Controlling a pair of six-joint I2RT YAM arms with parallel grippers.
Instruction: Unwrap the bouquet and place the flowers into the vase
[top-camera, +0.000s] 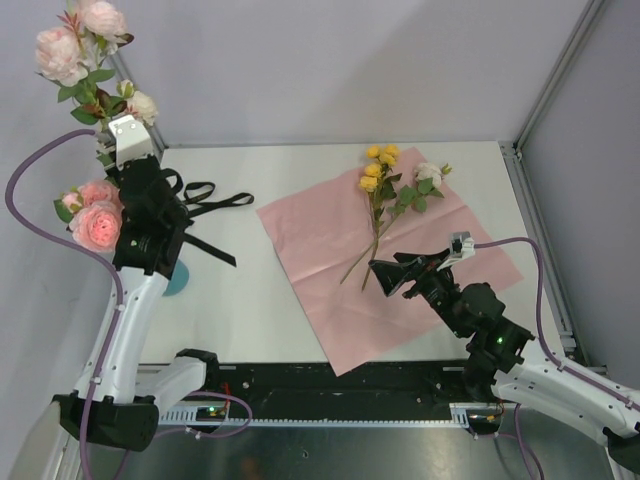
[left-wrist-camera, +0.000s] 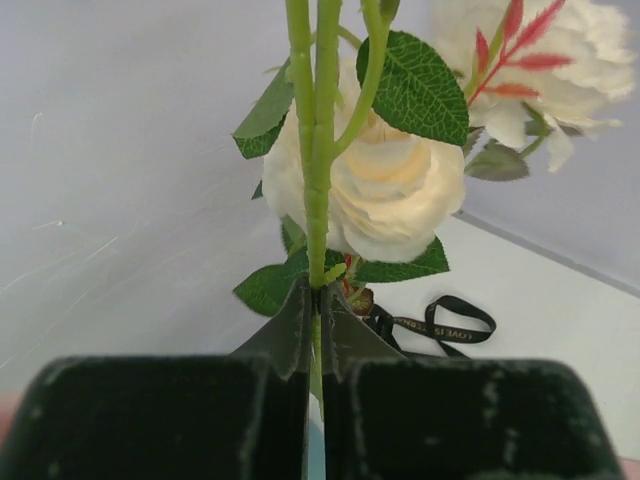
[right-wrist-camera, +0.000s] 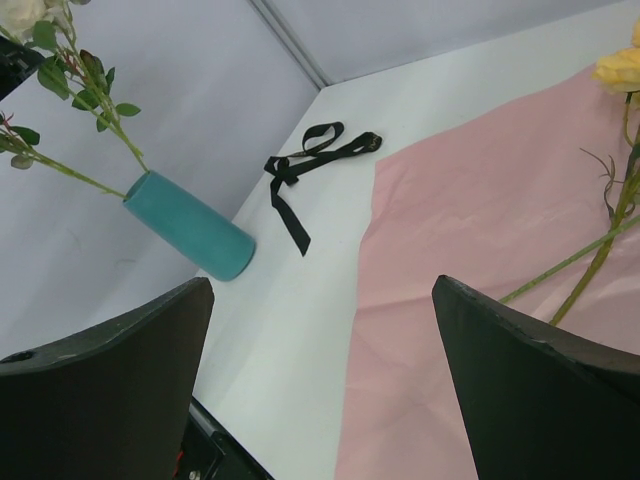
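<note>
Left gripper (left-wrist-camera: 318, 310) pinches upright rose stems (left-wrist-camera: 318, 180), blooms upward, above the teal vase (right-wrist-camera: 190, 227) at left. Right gripper (top-camera: 379, 277) gapes empty just near of yellow roses (top-camera: 378, 168) lying on pink paper (top-camera: 310, 230), blooms pointing far.

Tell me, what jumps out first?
Big pink and white roses stick up high on the left, their stems pinched in the left pincer. A pink paper lies spread out on the right, with yellow flowers lying on it and a black ribbon beside it.
</note>
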